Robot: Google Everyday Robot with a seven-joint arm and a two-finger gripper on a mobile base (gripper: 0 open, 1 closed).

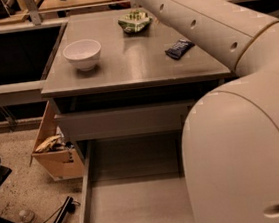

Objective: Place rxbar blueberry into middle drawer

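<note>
Grey countertop (124, 70) holds three items. Your target, the rxbar blueberry (179, 48), lies flat on its right half. It has a dark navy wrapper and sits at an angle to the counter edges, close to the right edge. From the camera it sits just beside the arm (205, 25); you can't tell whether the two touch. The bar is on the counter, not yet in the drawer.

White bowl (82, 54) sits upright on the left half, well apart from the bar. Green and white snack bag (135, 21) lies at the back of the counter, between bowl and bar left to right, with its right end close to the arm.

Middle drawer (135, 209) is pulled out below the counter toward the camera. You see a flat grey bottom and a low left wall; the right side is hidden behind the robot's cream body (245, 157). Drawer front panel (125, 121) above it is closed.

Gripper is out of frame. The arm runs from the big shoulder at lower right, diagonally up and left over the counter's right rear, and leaves at the top edge. The gripper sits somewhere past that edge, so you can't tell whether it's released, clenched or grasping anything.

Light-brown wooden box (59, 160) stands on the speckled floor, just beside the drawer's left wall, with crumpled material inside.
</note>
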